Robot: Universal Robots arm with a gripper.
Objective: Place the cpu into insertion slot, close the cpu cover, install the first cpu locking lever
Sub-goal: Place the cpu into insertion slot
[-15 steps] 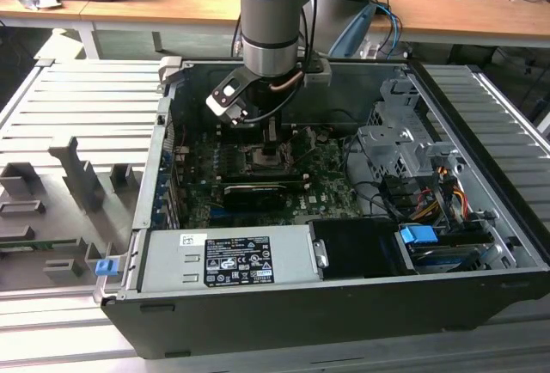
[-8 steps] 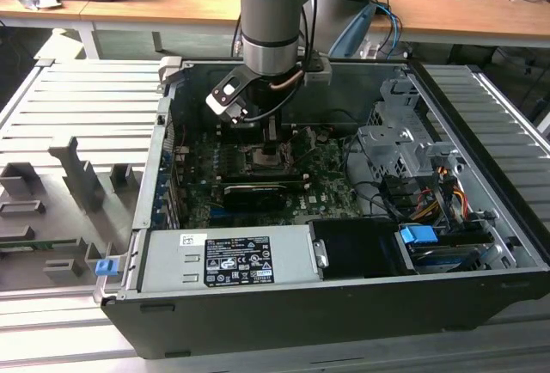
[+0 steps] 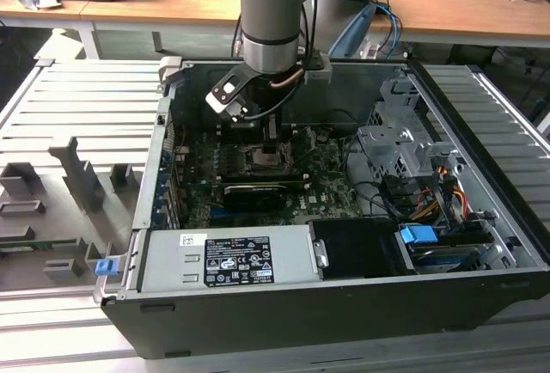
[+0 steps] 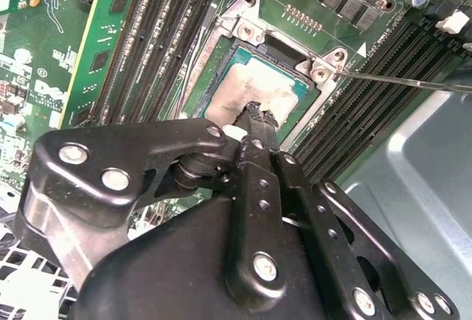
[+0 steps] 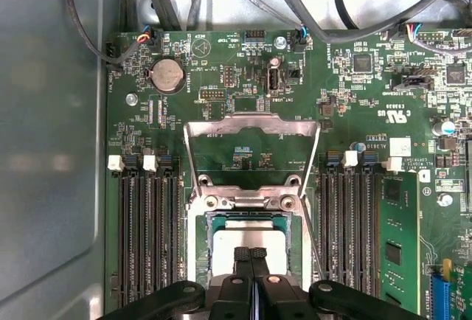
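In the first wrist view the gripper [image 5: 251, 254] has its two fingers pressed together, holding nothing, tips over the cpu [image 5: 221, 250], which is seated in its socket. The one cpu cover [image 5: 251, 122] stands hinged open. Low-centre in the exterior view, one printed label [image 3: 225, 259] marks the power supply [image 3: 292, 253].

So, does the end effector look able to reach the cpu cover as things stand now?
Probably yes. The cpu cover stands open with nothing lying over it, and the shut end effector is right next to it, over the cpu.
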